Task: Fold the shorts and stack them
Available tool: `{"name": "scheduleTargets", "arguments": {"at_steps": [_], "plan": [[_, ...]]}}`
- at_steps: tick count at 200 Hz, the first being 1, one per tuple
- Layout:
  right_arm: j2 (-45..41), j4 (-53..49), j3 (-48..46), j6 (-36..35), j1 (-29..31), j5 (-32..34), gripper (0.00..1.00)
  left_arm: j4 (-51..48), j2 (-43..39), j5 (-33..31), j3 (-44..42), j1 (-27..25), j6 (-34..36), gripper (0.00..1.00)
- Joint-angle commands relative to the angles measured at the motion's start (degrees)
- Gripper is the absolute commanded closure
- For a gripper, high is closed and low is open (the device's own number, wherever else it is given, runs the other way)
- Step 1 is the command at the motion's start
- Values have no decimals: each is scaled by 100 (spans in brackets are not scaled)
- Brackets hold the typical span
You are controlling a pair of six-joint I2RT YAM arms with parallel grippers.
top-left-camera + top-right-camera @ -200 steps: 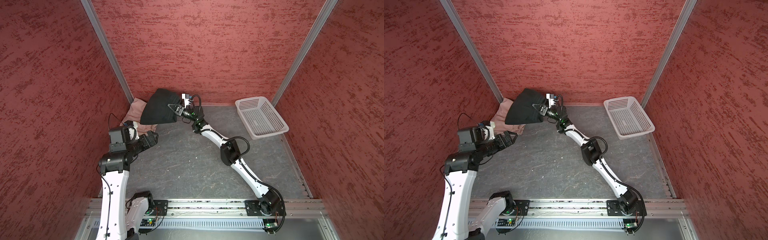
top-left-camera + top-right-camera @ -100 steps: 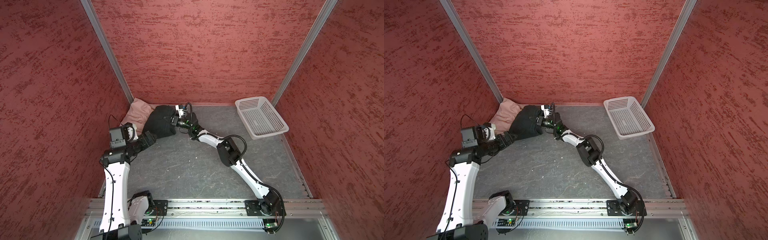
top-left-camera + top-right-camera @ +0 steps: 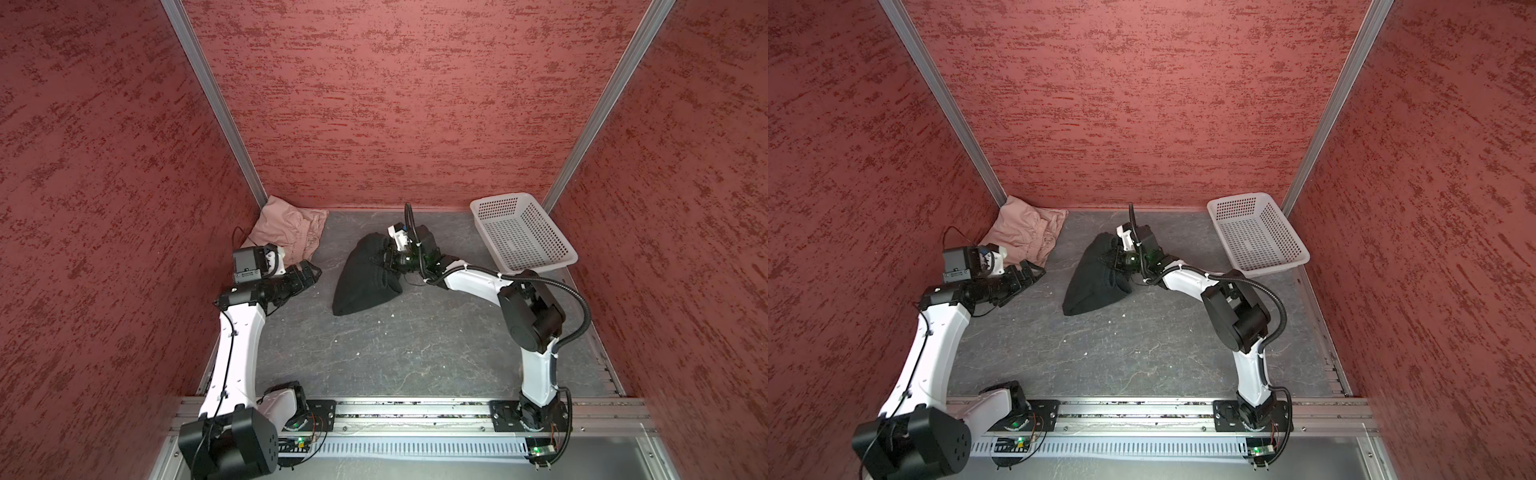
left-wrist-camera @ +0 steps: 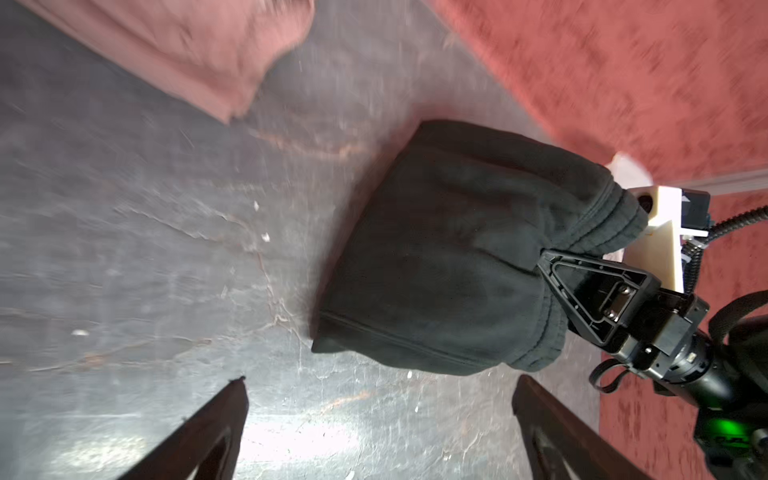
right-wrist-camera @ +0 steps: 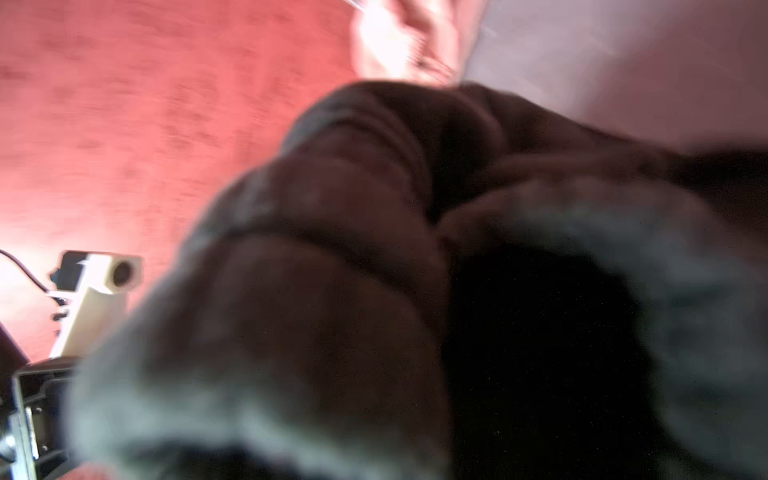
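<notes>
Two pairs of shorts are in view: the pink shorts (image 3: 286, 228) crumpled on the gray tabletop in the far left corner, the black shorts (image 3: 365, 278) hanging bunched above it near the middle. The right gripper (image 3: 387, 259) pinches the black pair's waistband. The left gripper (image 3: 311, 271) hovers between the two, jaws spread wide, holding nothing.

Both top views are sharp, evenly lit, with soft shadows; left wrist view has glare on the desk (image 4: 299, 440); right wrist view blurred, black shorts (image 5: 332, 291) out of focus
</notes>
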Motion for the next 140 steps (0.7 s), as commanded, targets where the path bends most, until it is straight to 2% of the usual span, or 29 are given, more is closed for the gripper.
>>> {"name": "scheduleTargets", "arguments": {"at_steps": [1,16,48,75,99,140], "plan": [[-451,-960,-565,-169,-179,169,100,845,287,15,-194,-414,-232,1],[-660,-1724,-750,-367,-210,313,100,1272,573,-27,-344,-710,-352,1],[-830,-2683,-1144,-628,-237,496,100,2102,1287,-55,-589,-1328,-467,1],[-749,-2424,-1117,-674,-261,530,100,2561,1946,147,-563,-1466,-446,1],[-612,-2772,-808,-864,-296,701,100,2553,2367,308,-295,-1504,-189,1],[-1047,-2292,-1602,-676,-505,671,100,2785,3099,579,39,-1982,36,1]]}}
